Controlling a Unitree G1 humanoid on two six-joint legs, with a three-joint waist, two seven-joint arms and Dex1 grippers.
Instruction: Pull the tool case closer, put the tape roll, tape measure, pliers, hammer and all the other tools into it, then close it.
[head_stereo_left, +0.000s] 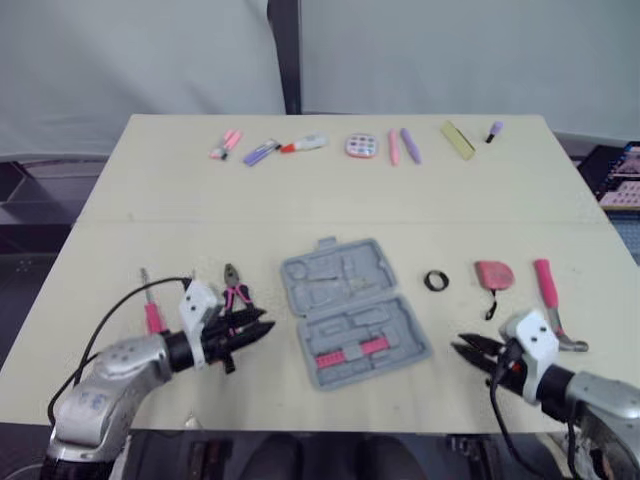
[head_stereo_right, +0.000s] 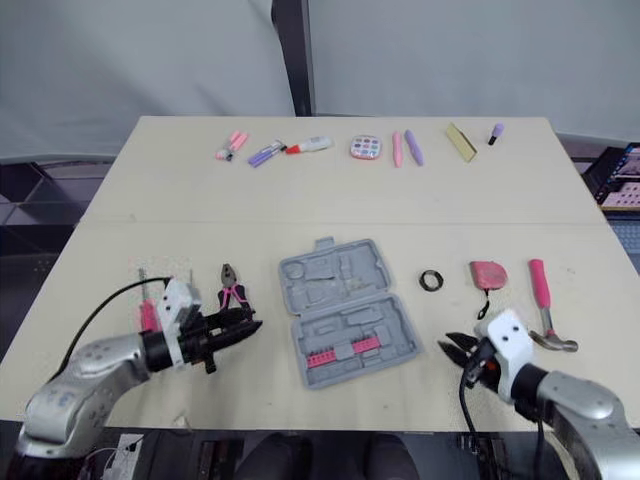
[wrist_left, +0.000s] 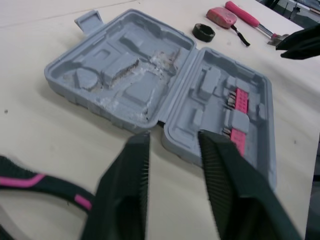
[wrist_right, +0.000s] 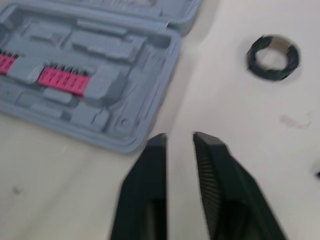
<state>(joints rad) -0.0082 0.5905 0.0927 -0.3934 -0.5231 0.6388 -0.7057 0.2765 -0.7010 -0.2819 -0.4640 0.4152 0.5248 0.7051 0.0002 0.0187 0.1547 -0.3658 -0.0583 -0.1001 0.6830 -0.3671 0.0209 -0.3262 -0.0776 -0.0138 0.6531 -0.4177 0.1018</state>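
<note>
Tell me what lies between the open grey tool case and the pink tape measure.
A black tape roll lies there, apart from both the tool case and the tape measure, as the left eye view shows.

Soft, even light (blurry wrist views)

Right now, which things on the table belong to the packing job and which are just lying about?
For the job: tool case, tape roll, tape measure, pliers, hammer, screwdriver.
Lying about, far edge: markers, pens, round pink item, yellow strip.
</note>
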